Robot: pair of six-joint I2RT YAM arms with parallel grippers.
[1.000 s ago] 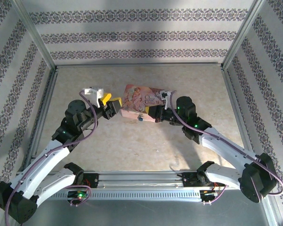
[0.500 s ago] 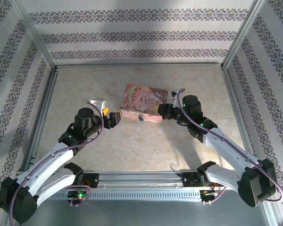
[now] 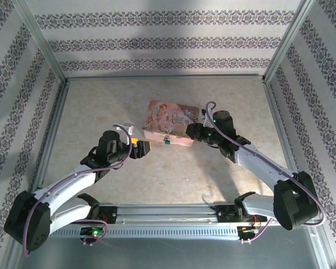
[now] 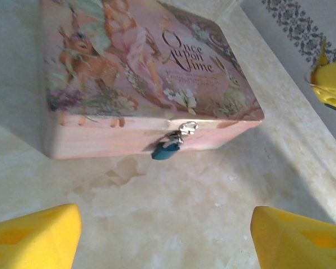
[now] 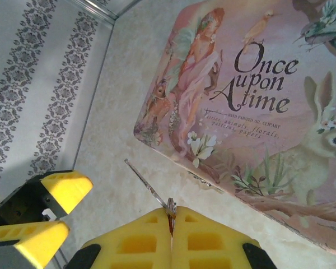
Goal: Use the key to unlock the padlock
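The small blue padlock [image 4: 167,150] hangs by its silvery shackle from the front clasp of a pink illustrated tin [image 4: 145,67], and shows as a blue dot [image 3: 167,141] from above. My left gripper [image 4: 165,241] stands open a short way in front of the padlock, with bare table between its yellow fingers [image 4: 36,235]. My right gripper [image 5: 172,216] is shut on the key [image 5: 148,185], a thin metal sliver that sticks out toward the tin's front left corner. From above, the right gripper [image 3: 189,132] sits at the tin's right front corner and the left gripper [image 3: 142,148] to the tin's near left.
The pink tin [image 3: 171,120] lies flat in the middle of the beige table [image 3: 224,101]. Patterned walls with metal posts [image 3: 50,56] close in the back and sides. A metal rail [image 3: 168,216] runs along the near edge between the arm bases.
The tin lies flat in the same place as a second ago. My left gripper has opened wider and drawn back toward the near side. The right gripper has shifted slightly along the tin's right side.
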